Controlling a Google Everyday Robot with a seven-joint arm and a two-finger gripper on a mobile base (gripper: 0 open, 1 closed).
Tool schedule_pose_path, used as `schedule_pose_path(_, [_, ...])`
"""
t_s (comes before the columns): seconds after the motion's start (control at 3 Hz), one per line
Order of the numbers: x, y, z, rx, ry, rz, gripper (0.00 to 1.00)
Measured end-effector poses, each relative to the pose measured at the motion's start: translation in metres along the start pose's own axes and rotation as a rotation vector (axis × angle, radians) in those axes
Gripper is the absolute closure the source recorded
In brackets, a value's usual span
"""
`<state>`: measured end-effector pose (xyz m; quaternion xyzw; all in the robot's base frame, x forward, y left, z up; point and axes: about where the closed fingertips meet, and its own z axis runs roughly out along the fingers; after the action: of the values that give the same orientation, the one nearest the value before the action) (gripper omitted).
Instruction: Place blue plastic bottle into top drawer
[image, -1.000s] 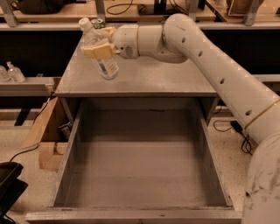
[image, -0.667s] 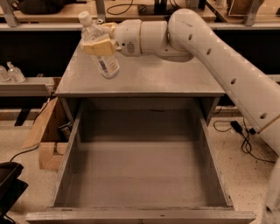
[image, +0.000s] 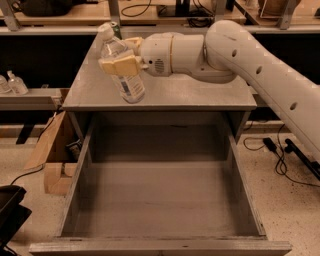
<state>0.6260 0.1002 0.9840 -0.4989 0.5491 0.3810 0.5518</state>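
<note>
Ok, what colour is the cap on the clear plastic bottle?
White cap, camera view. The gripper grips the clear plastic bottle over the grey cabinet top.

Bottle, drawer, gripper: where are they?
blue plastic bottle (image: 131, 86), camera view, paper label.
top drawer (image: 160, 200), camera view, bare grey floor.
gripper (image: 125, 54), camera view, between its fingertips, holding the bottle above the cabinet top (image: 200, 95).

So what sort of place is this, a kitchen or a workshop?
Likely a robotics lab or workshop: workbenches with cables behind, power cords on the floor, and a robot's gripper holding a blue plastic bottle over a grey cabinet whose top drawer stands open.
</note>
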Motion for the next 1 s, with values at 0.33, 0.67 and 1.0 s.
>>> schedule_pose_path(0.33, [0.014,0.020,-0.003,0.016,-0.017,0.016,1.00])
schedule_pose_path(0.67, [0.037,0.057,-0.013,0.070,-0.074,0.042,1.00])
schedule_pose_path(1.0, [0.102,0.107,-0.016,0.051,-0.137,0.087,1.00])
